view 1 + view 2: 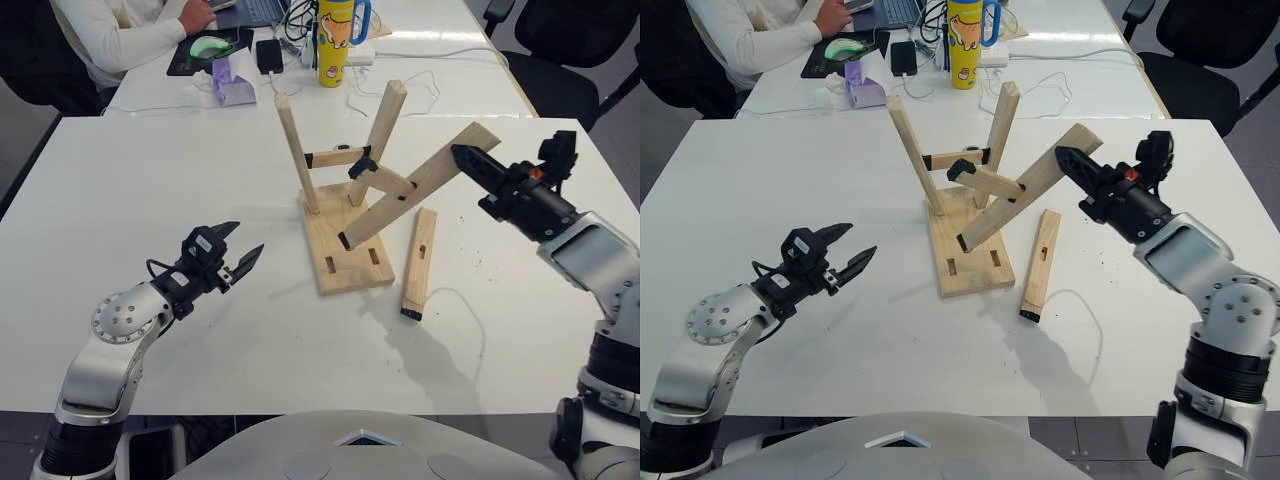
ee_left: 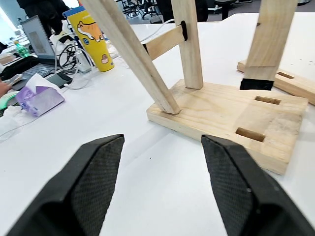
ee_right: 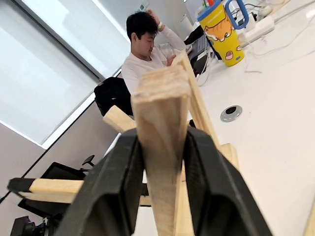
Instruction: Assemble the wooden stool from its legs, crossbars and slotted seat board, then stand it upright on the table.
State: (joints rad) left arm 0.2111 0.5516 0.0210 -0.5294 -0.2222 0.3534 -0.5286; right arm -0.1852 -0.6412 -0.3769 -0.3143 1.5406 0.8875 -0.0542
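Note:
The slotted seat board point(image 1: 345, 243) lies flat on the white table point(image 1: 150, 180). Two legs point(image 1: 297, 152) stand in it, joined by a crossbar point(image 1: 338, 157). A third leg point(image 1: 420, 184) leans tilted, its lower end at the board, with a crossbar point(image 1: 385, 180) fitted into it. My right gripper point(image 1: 478, 166) is shut on this leg's upper end point(image 3: 165, 128). A loose leg point(image 1: 419, 262) lies flat to the right of the board. My left gripper point(image 1: 232, 258) hovers open at the table's left, apart from the board point(image 2: 231, 115).
At the far edge stand a yellow cup point(image 1: 337, 40), a purple tissue box point(image 1: 233, 82), cables and a laptop, with a person seated there. A thin curved shadow falls near the loose leg. The table's front and left areas are bare.

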